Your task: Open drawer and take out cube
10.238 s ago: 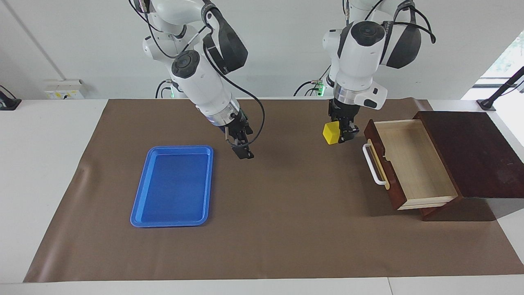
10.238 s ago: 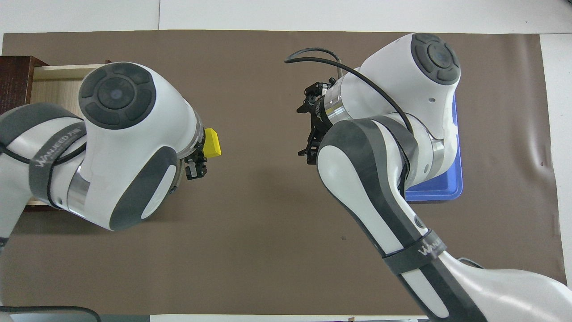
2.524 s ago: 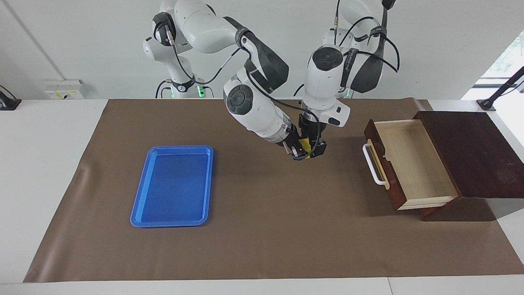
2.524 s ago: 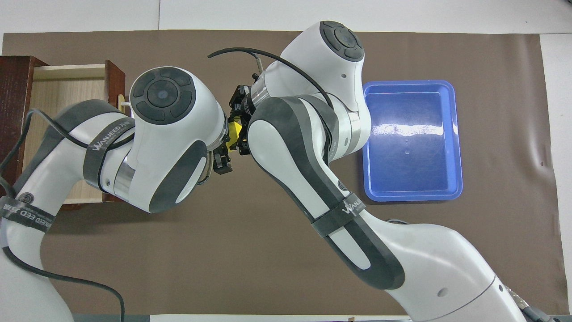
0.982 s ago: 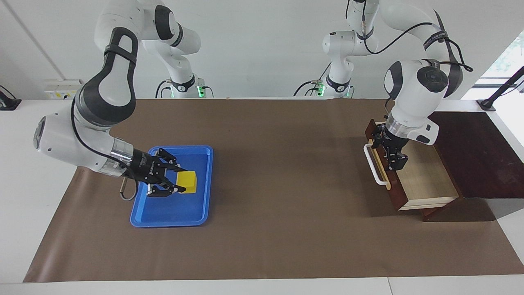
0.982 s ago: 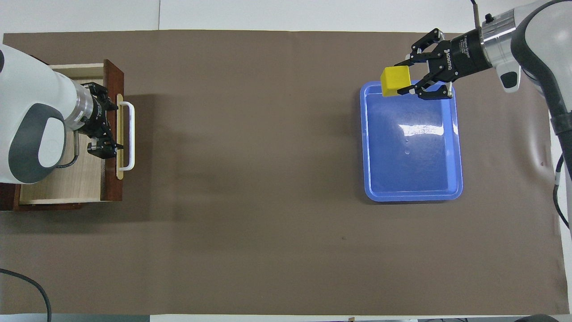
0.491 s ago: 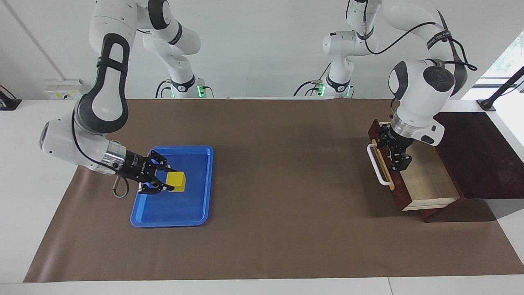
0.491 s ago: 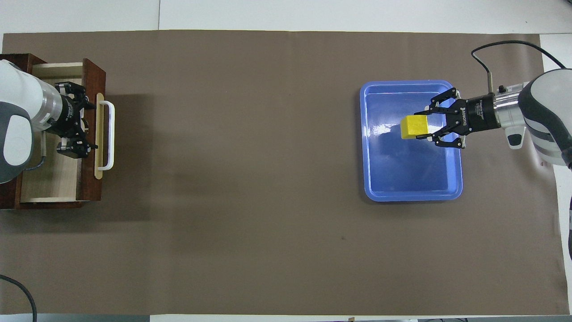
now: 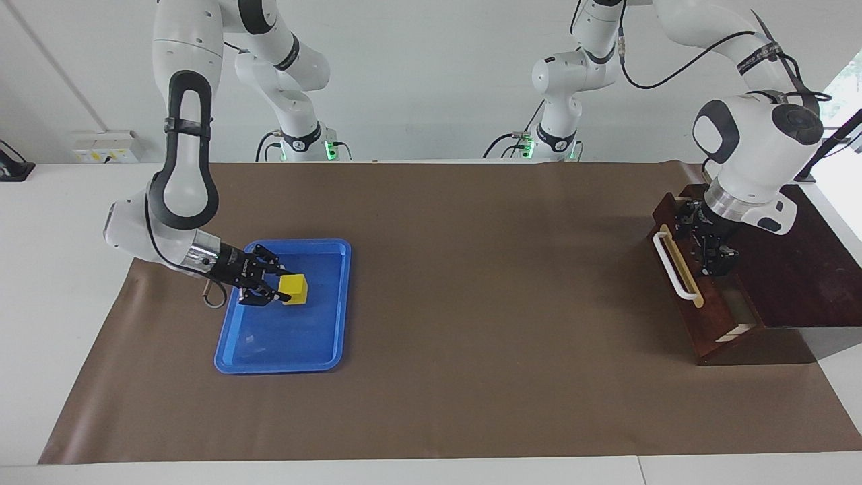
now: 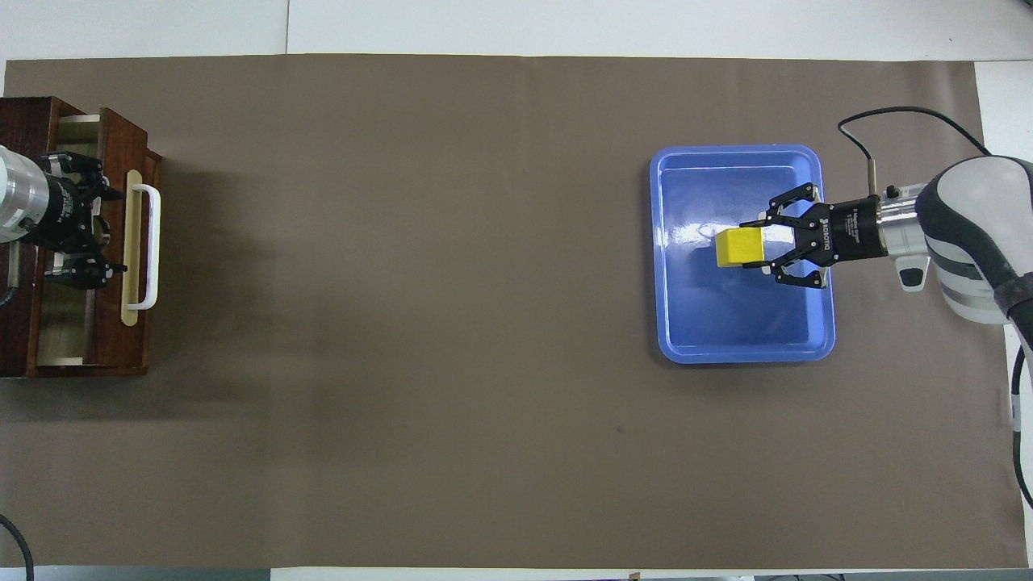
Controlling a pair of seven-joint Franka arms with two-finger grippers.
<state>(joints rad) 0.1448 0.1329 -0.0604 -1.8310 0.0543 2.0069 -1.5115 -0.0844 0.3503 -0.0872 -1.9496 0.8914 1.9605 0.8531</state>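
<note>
Cube (image 9: pixel 294 288) first — I see it pinched between the fingers of my right gripper (image 9: pixel 275 289), low over the blue tray (image 9: pixel 323 357) at the right arm's end of the table. From the facing view I can't tell whether it already touches the tray floor; the overhead view shows it over the tray's middle with the jaws closed on its sides. So I'd call the take-out part done, only the release left.

Moving across, bare brown mat (image 9: pixel 471 303), nothing on it.

At the left arm's end, the drawer (image 9: pixel 700 306) is nearly pushed back into the dark wooden box (image 9: pixel 801 269) — a thin strip of pale interior shows. My left gripper (image 9: pixel 714 252) sits against the outside of the drawer front, by the white handle (image 9: pixel 672 263), fingers spread and holding nothing. I judge the task as almost finished.
</note>
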